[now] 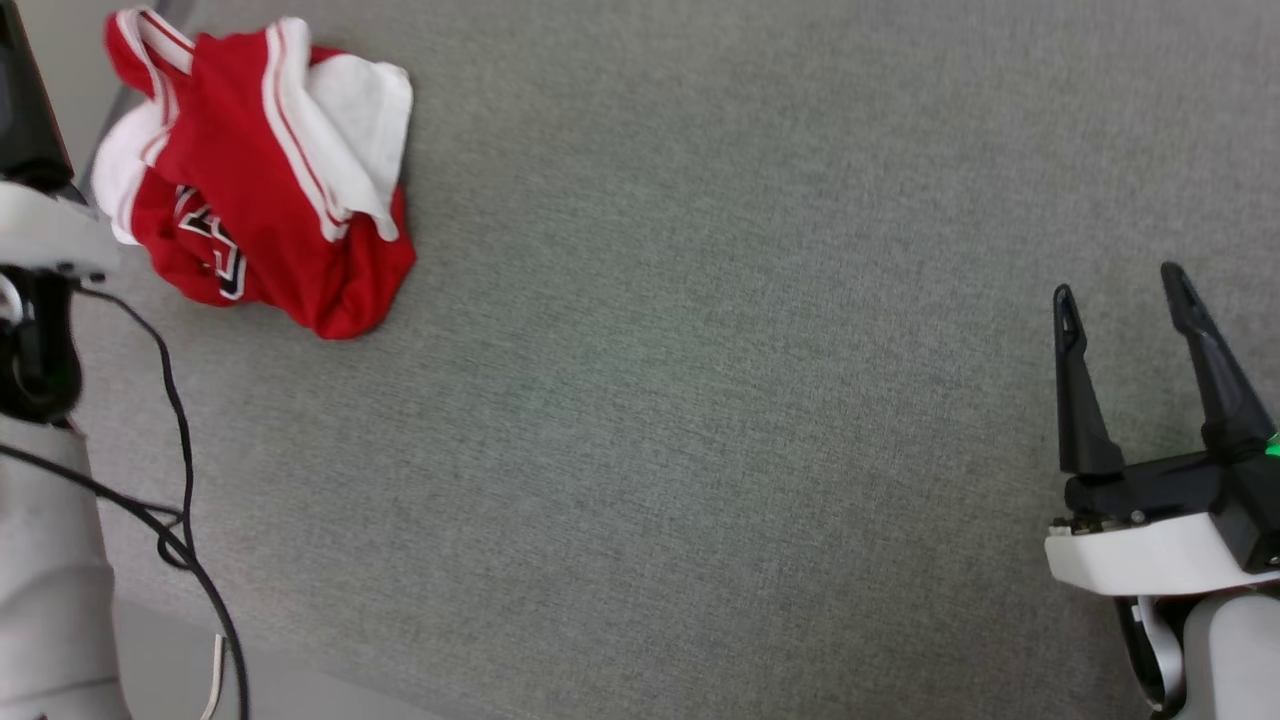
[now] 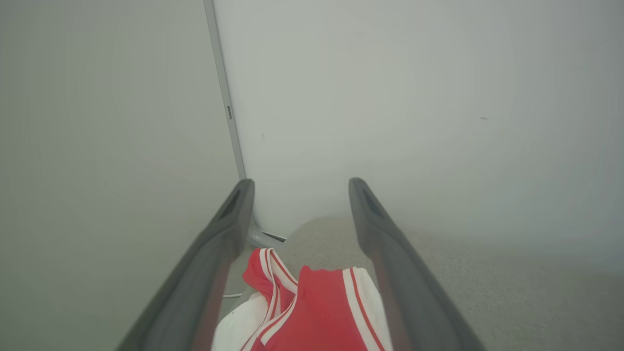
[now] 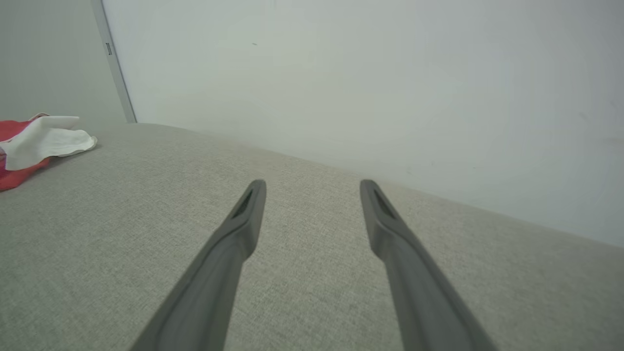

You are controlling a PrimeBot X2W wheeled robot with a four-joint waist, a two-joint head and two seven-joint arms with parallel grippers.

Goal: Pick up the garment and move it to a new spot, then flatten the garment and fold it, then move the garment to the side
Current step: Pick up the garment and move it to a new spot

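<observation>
The garment (image 1: 260, 170), a red jersey with white sleeves and striped trim, lies crumpled at the far left of the grey fabric surface (image 1: 700, 400). Part of its black lettering shows on a fold. In the left wrist view the garment (image 2: 312, 312) lies below and between the fingers of my left gripper (image 2: 300, 187), which stands open and holds nothing. My right gripper (image 1: 1120, 285) hovers open over the surface at the right, far from the garment. In the right wrist view my right gripper (image 3: 312, 187) is open over bare fabric, and the garment (image 3: 44, 141) sits at the left edge.
A pale wall (image 3: 365, 73) with a vertical grey strip (image 2: 226, 97) stands behind the surface. Black cables (image 1: 180, 470) hang from my left arm (image 1: 45, 560) at the left edge. The surface's near edge (image 1: 300, 670) runs across the lower left.
</observation>
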